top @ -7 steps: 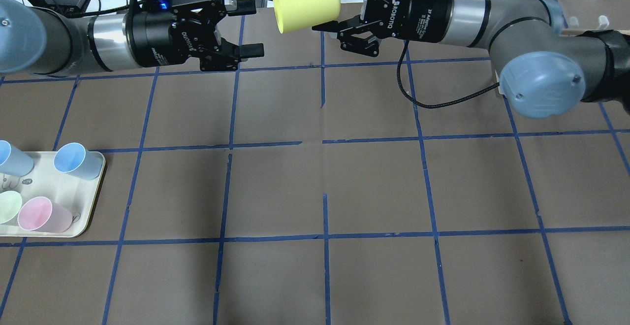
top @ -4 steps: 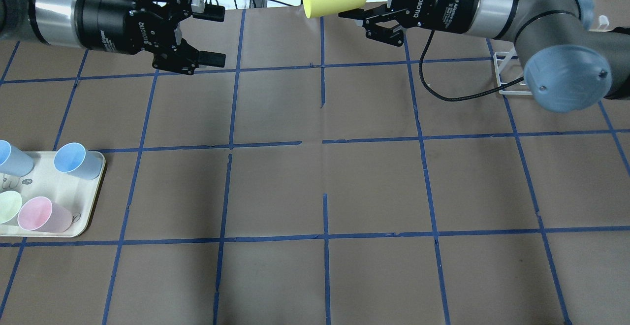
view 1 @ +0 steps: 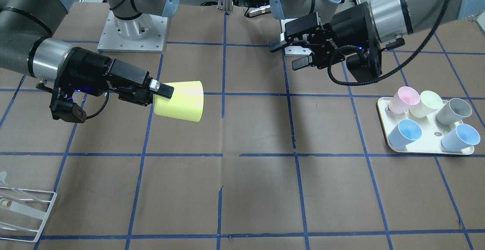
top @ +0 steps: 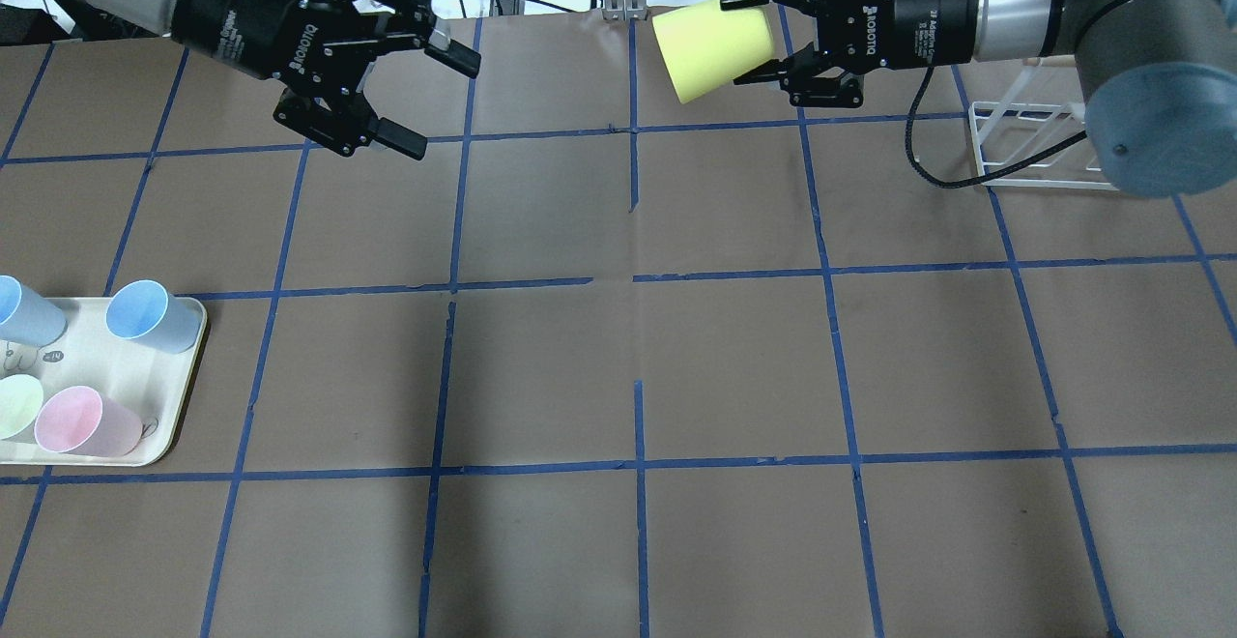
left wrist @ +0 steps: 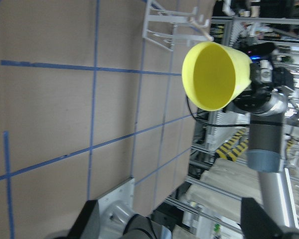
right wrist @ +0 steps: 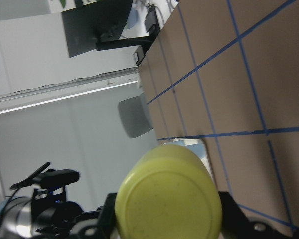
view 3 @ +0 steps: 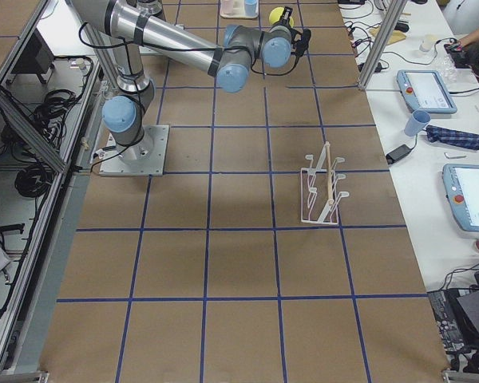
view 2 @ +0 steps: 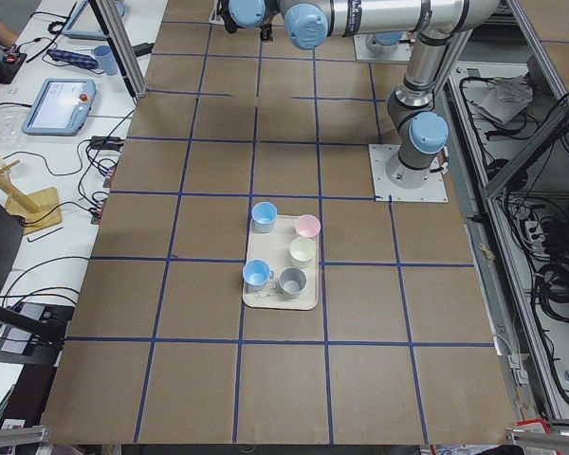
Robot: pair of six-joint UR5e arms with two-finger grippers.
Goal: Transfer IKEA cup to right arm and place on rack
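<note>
The bright yellow IKEA cup point(top: 713, 46) lies sideways in the air, held at its base end by my right gripper point(top: 744, 39), which is shut on it. In the front-facing view the cup point(view 1: 182, 100) sticks out from the right gripper point(view 1: 163, 98) with its mouth towards the table's middle. My left gripper point(top: 443, 106) is open, empty and well apart from the cup; it also shows in the front-facing view point(view 1: 286, 55). The left wrist view looks into the cup's mouth point(left wrist: 214, 74). The white wire rack point(top: 1034, 145) stands on the table beyond the right arm, seen whole in the right view point(view 3: 323, 187).
A cream tray point(top: 97, 367) at the table's left edge holds several pastel cups, among them a blue one point(top: 150, 314) and a pink one point(top: 87, 422). In the front-facing view the tray point(view 1: 432, 152) is at the right. Blue tape lines grid the brown table.
The right gripper has carried the yellow cup to the right and a little down, nearer the rack. The left gripper, still open, has drawn back to the left, away from the cup.
</note>
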